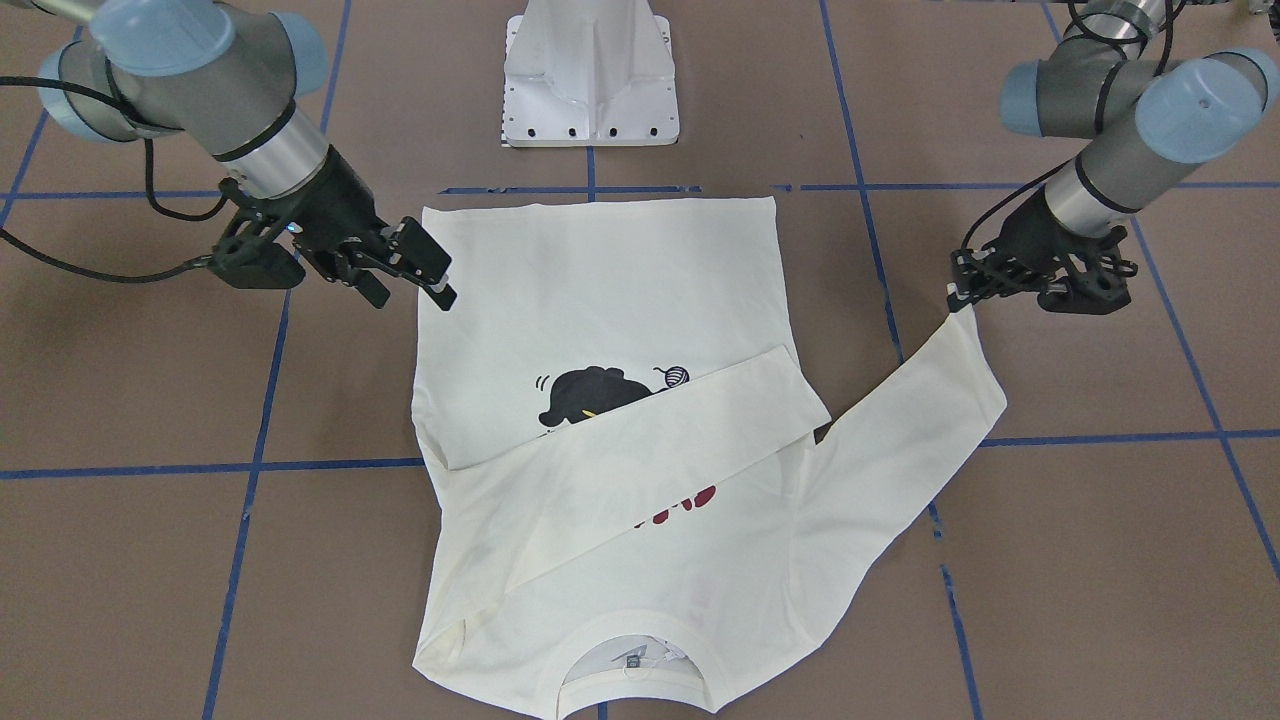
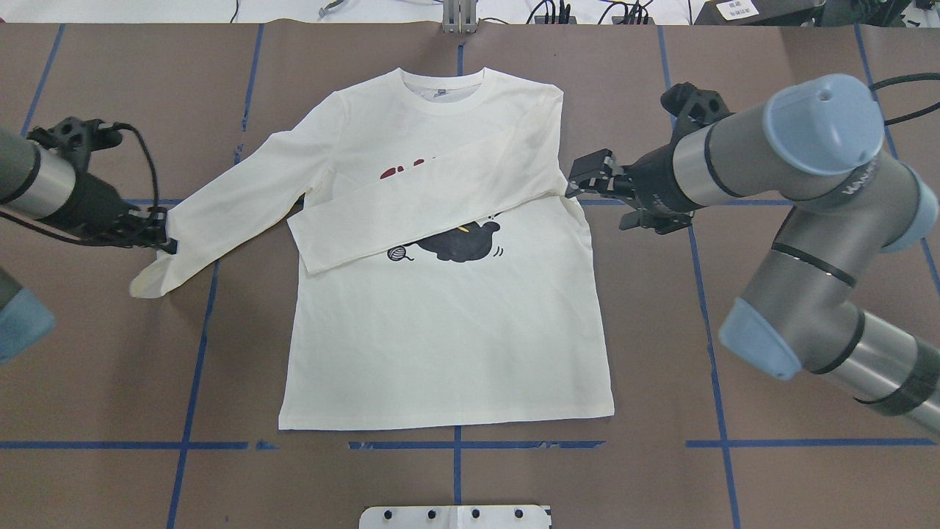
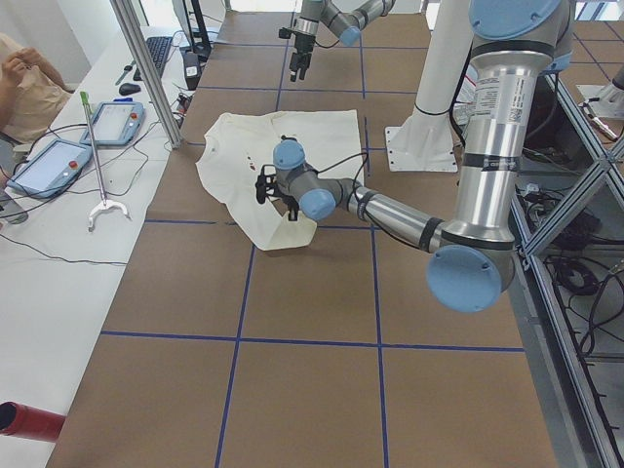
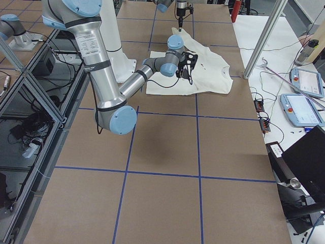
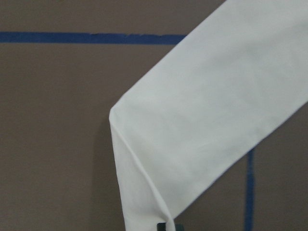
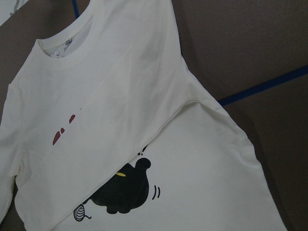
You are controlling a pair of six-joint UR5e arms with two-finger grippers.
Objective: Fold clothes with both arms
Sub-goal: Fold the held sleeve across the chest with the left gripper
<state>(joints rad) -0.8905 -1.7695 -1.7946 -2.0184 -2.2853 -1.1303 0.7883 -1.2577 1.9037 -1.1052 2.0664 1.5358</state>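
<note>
The cream-white T-shirt point(image 2: 440, 330) lies flat on the brown table, cat print point(image 2: 463, 242) facing up. One sleeve point(image 2: 426, 198) is folded across the chest and covers part of the red lettering. The other sleeve point(image 2: 235, 191) stretches out to the robot's left. My left gripper point(image 2: 163, 239) point(image 1: 958, 295) is shut on that sleeve's end, and the sleeve bends back under it point(image 5: 207, 110). My right gripper point(image 2: 580, 178) point(image 1: 415, 275) hangs open beside the shirt's right edge, holding nothing. In the right wrist view the shirt point(image 6: 144, 120) shows, but no fingers.
The white pedestal base point(image 1: 590, 75) stands at the robot's side of the table, just beyond the shirt's hem. Blue tape lines point(image 2: 191, 367) cross the table. A side bench with tablets point(image 3: 58, 161), cables and a person's hand point(image 3: 24, 68) runs along the far edge.
</note>
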